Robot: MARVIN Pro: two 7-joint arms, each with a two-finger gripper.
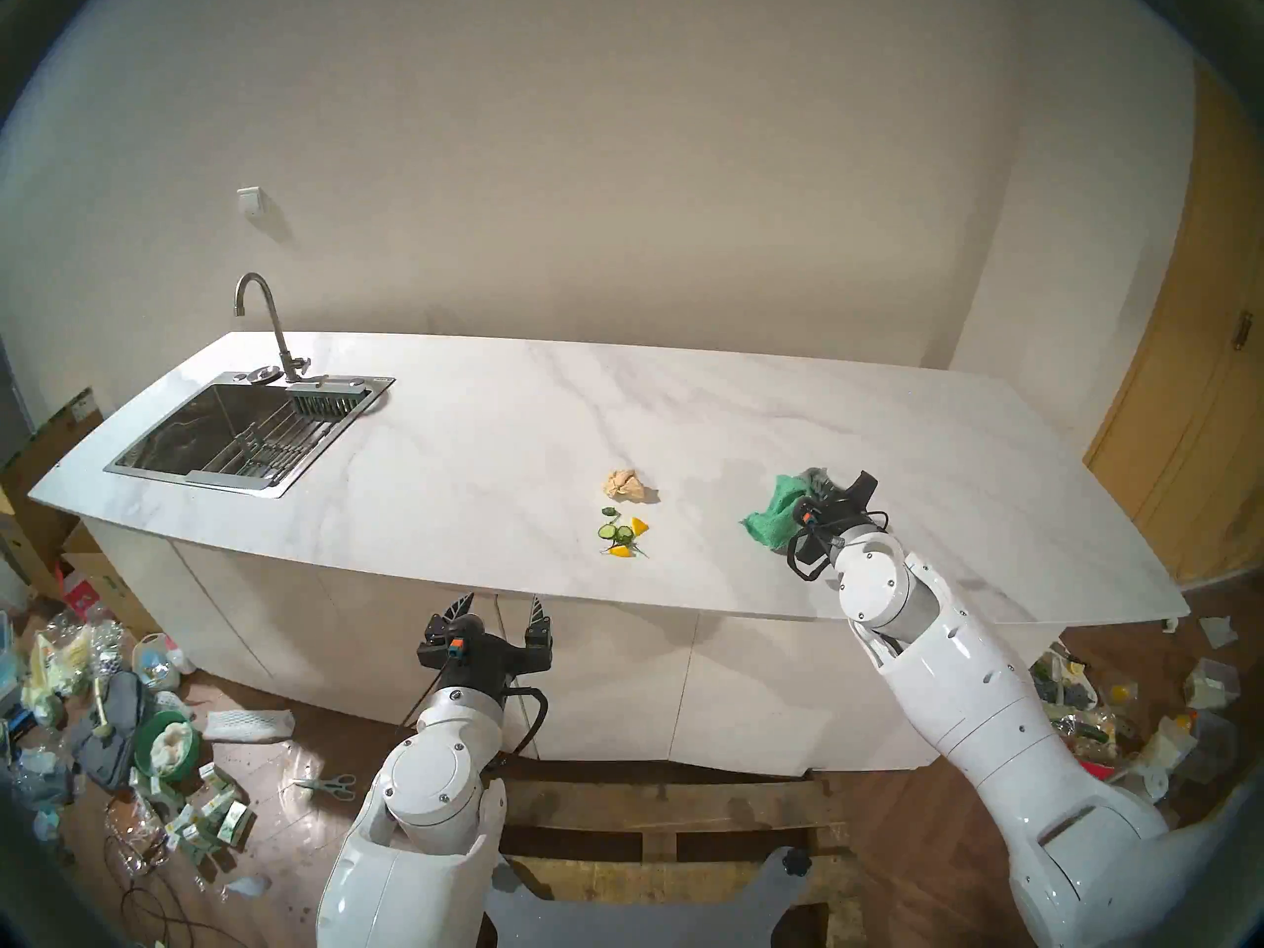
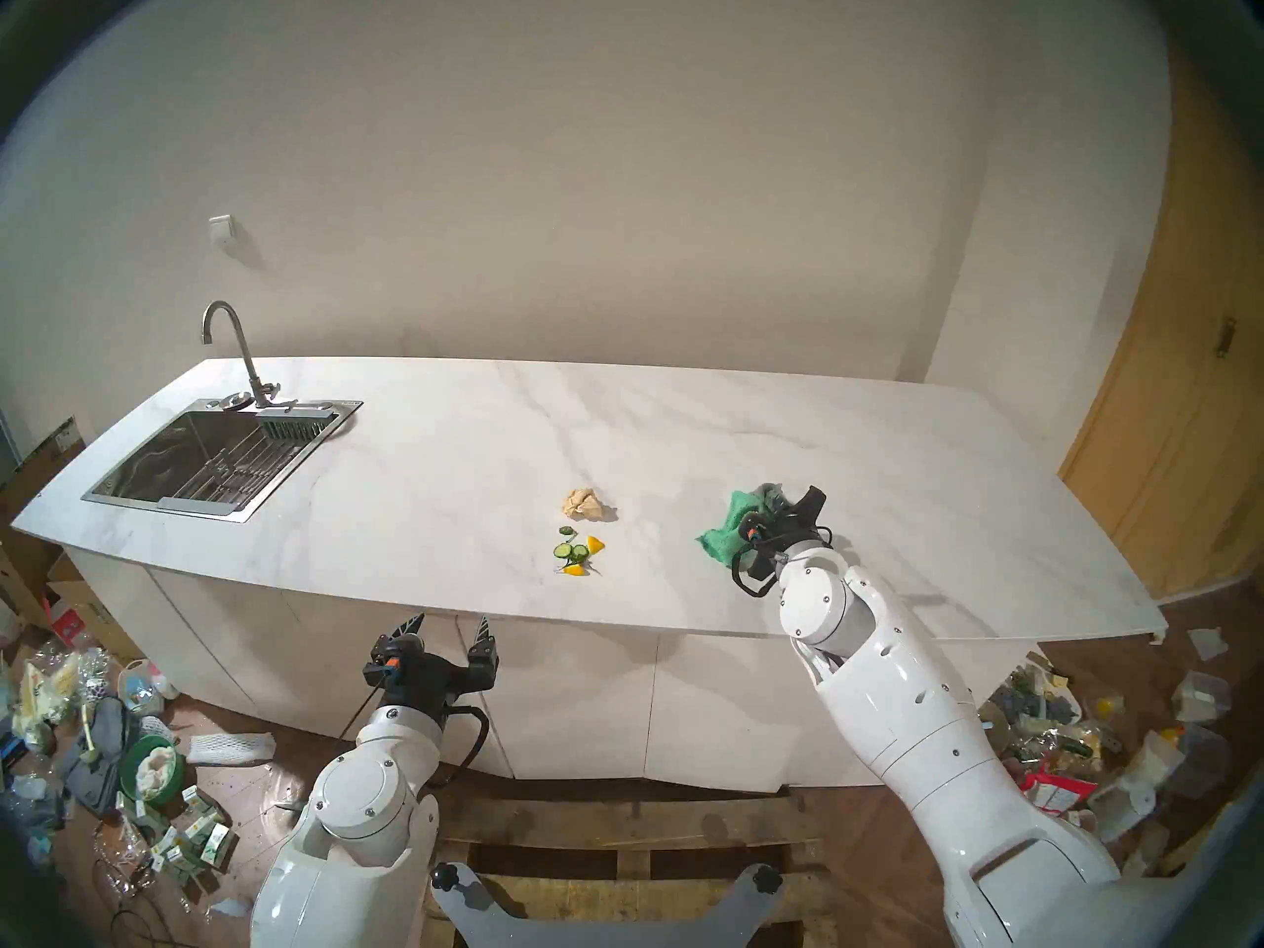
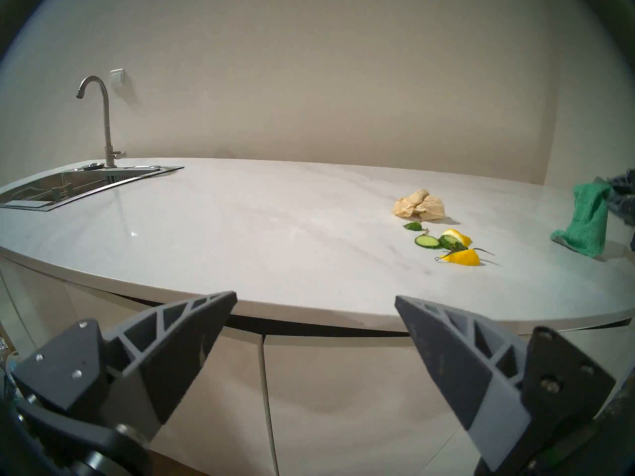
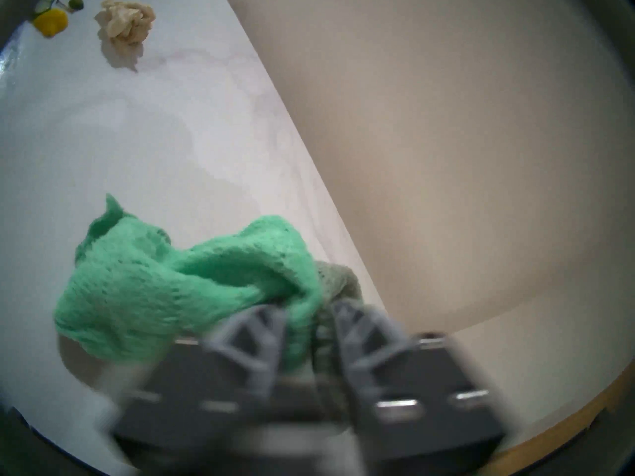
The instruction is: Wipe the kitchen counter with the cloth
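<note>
On the right stretch of the kitchen counter the cloth sits bunched between the fingers of the right gripper; through the blur we cannot tell whether they pinch it. We judge it light, limp and unbreakable, best seized by a thick fold. The left gripper gapes empty

Open marble runs across the kitchen counter between the sink with its tap at far left and a central cluster: a beige paper wad and cucumber and lemon scraps. The cloth blocks the right stretch, apparently bunched against the right gripper.
</note>
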